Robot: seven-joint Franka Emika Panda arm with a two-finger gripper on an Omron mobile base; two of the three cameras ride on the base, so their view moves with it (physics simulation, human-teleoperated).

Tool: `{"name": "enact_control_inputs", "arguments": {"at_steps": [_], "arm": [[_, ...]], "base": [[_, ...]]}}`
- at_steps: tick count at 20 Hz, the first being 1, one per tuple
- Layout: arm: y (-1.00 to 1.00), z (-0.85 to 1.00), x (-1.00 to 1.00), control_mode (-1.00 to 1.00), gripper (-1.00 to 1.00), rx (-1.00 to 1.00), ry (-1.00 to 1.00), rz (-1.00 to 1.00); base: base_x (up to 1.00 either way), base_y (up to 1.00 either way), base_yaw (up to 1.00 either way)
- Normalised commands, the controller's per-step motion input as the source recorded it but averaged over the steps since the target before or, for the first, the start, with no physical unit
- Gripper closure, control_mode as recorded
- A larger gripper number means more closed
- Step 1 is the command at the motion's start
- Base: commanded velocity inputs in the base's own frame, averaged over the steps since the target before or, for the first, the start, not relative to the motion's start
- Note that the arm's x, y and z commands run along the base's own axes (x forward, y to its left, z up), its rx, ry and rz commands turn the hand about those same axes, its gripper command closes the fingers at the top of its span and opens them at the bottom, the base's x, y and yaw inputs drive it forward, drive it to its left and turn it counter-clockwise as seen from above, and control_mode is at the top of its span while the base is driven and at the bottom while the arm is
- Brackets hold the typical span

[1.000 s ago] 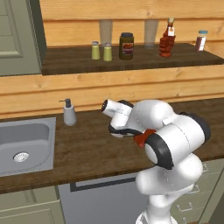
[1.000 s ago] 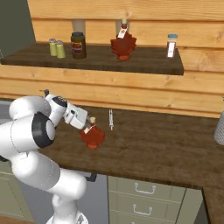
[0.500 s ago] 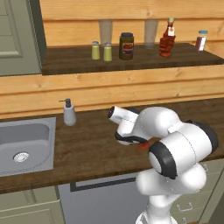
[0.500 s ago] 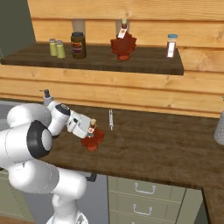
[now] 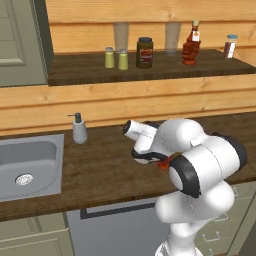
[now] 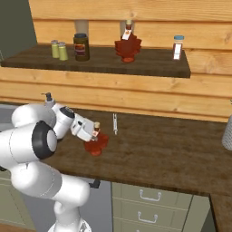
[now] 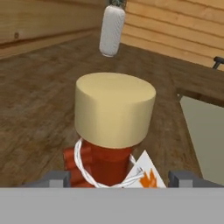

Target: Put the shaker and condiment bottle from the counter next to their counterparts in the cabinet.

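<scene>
The condiment bottle (image 6: 96, 144), red and ridged with a tan cap, stands upright on the counter (image 6: 172, 154). My gripper (image 6: 94, 132) is level with its neck. In the hand view the cap (image 7: 114, 109) sits between the two fingertips (image 7: 54, 178), which have closed on the bottle below the cap. A red sliver of the bottle (image 5: 163, 163) shows behind my arm. In the cabinet (image 5: 150, 70) two yellow-green shakers (image 5: 109, 57) (image 5: 122, 59) stand side by side, with a matching red bottle (image 5: 191, 48) further right.
A dark brown jar (image 5: 145, 52) and a reddish-brown shaker (image 5: 230, 46) also stand in the cabinet. A soap dispenser (image 5: 79, 129) stands beside the steel sink (image 5: 25, 167). A thin utensil (image 6: 115, 123) lies behind the bottle, and a grey object (image 6: 226, 133) stands at the counter's right.
The hand has moved to the right and down onto the bottle's neck, and its fingers have drawn closer together. The bottle has stayed in place.
</scene>
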Motion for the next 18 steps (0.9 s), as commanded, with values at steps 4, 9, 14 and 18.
{"name": "enact_control_inputs", "arguments": {"at_steps": [4, 9, 14, 18], "arm": [[0.00, 0.00, 0.06, -1.00, 1.00, 0.03, 0.11, 0.03], [0.00, 0.28, -0.03, -1.00, 1.00, 0.04, 0.05, 0.04], [0.00, 0.74, -0.33, -1.00, 1.00, 0.02, -0.05, 0.03], [0.00, 0.64, -0.34, -1.00, 1.00, 0.03, -0.09, 0.05]], "base": [[0.00, 0.00, 0.00], [0.00, 0.00, 0.00], [0.00, 0.00, 0.00], [0.00, 0.00, 0.00]]}}
